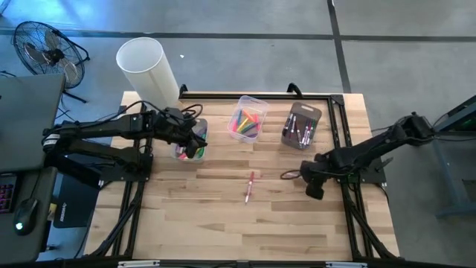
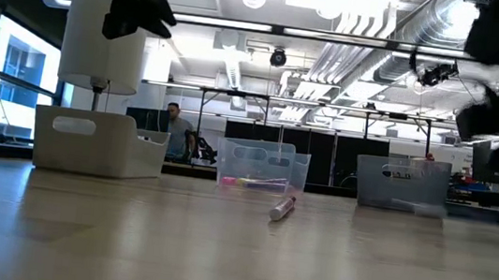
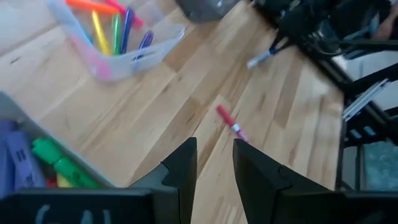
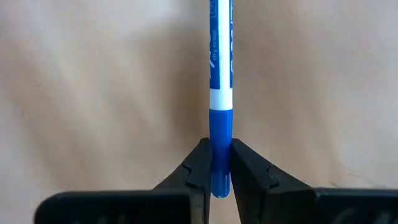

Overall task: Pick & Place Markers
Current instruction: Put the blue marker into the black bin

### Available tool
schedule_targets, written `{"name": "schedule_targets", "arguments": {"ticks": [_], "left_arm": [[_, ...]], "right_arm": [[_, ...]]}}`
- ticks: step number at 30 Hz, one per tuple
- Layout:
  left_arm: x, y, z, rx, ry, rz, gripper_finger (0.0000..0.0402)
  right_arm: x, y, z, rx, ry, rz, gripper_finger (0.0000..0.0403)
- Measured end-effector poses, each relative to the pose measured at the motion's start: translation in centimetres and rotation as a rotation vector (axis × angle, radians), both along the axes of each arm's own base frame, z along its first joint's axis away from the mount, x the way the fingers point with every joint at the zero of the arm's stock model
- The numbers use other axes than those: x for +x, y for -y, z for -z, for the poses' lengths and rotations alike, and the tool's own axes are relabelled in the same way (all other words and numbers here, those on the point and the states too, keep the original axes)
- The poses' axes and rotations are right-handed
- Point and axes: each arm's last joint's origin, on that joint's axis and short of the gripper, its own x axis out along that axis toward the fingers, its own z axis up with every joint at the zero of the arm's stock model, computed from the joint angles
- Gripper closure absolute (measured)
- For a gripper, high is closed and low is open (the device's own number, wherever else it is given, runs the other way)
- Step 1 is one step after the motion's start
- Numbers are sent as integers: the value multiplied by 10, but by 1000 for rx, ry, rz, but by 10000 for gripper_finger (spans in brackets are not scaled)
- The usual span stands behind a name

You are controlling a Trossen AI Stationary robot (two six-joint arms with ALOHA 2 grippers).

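clear bin (image 1: 248, 121) holding bright markers (image 1: 244, 123), right tool (image 4: 216, 163) clamping blue marker (image 4: 220, 93)

Blue marker (image 4: 221, 93) pinched, red marker (image 1: 250, 186) on table

Small white print runs lengthwise along the blue label of the blue-capped plastic marker pen (image 4: 220, 74); its letters are too fine to read. Other lettering observed: white letters on the black left gripper.

The left arm reaches in from the left, its gripper (image 1: 195, 138) held with fingers a little apart. The right arm is bent low, its gripper (image 4: 216, 163) closed on a blue marker (image 4: 220, 81).
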Motion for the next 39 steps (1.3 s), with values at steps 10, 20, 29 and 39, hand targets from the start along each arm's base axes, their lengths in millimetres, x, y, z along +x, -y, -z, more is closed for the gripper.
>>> {"name": "schedule_targets", "arguments": {"ticks": [10, 20, 29, 39], "left_arm": [[13, -2, 12, -19, -65, 12, 301], [32, -5, 19, -19, -35, 34, 301], [29, -3, 1, 121, 110, 149, 301], [-1, 1, -24, 337, 206, 210, 301]], "right_arm": [[42, -14, -60, 22, 324, 120, 370], [71, 14, -139, -146, 672, 620, 370], [64, 78, -121, -216, 591, 1032, 377], [39, 99, -73, -131, 372, 1296, 376]]}}
